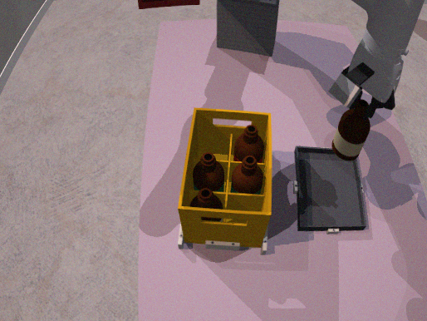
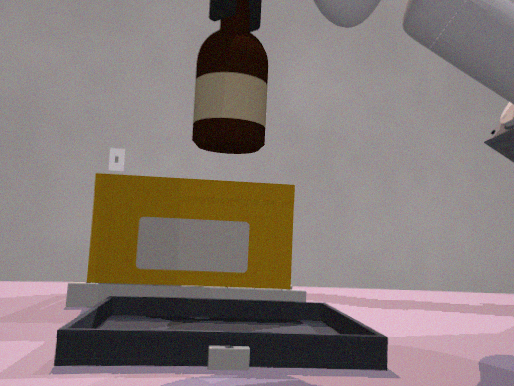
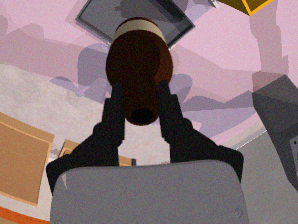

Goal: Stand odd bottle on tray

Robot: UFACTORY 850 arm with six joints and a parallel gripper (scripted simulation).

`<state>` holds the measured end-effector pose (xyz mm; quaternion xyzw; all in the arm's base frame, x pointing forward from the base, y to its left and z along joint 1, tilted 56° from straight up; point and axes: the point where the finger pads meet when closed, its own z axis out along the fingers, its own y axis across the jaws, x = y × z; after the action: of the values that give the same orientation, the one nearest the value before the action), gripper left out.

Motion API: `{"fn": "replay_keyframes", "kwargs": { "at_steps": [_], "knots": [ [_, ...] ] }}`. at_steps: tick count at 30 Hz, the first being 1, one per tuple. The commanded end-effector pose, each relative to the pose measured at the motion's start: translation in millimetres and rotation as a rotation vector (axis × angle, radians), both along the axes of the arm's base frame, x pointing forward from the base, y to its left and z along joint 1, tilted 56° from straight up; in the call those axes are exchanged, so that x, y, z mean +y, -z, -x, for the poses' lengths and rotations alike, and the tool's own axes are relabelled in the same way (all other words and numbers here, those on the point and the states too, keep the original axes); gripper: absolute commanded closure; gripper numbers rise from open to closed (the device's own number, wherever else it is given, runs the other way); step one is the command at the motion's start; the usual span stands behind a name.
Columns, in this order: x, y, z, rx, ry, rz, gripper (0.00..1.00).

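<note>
My gripper [image 1: 366, 106] [image 2: 235, 15] [image 3: 140, 93] is shut on the neck of a brown bottle with a cream label [image 1: 350, 133] [image 2: 231, 95] [image 3: 137, 60]. The bottle hangs close to upright, slightly tilted, in the air high above the dark tray [image 1: 331, 228] [image 2: 150, 348] [image 3: 181, 36]; in the top view it shows over the tray's far right corner. The yellow crate [image 1: 224, 229] [image 2: 192, 200] [image 3: 251, 9] stands left of the tray and holds four brown bottles: two in the right column [image 1: 249, 145] [image 1: 247, 178] and two in the left column [image 1: 208, 175] [image 1: 206, 201]. Their lower parts are hidden.
A dark grey box-like block [image 1: 247, 29] [image 3: 275, 102] stands behind the crate. Small light brackets sit at the crate's base [image 1: 223, 244] and at the tray's edges. A dark red object [image 1: 168, 4] shows at the top edge. Tan boxes [image 3: 22, 160] show in the wrist view.
</note>
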<state>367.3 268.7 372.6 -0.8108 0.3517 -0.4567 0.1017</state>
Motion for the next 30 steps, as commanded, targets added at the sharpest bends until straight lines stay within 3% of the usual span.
{"fn": "replay_keyframes", "kwargs": {
  "at_steps": [1, 30],
  "knots": [
    [2.6, 0.9, 0.5, 0.000, 0.000, -0.001, 1.00],
    [7.2, 3.7, 1.5, 0.000, 0.000, -0.001, 1.00]
  ]
}}
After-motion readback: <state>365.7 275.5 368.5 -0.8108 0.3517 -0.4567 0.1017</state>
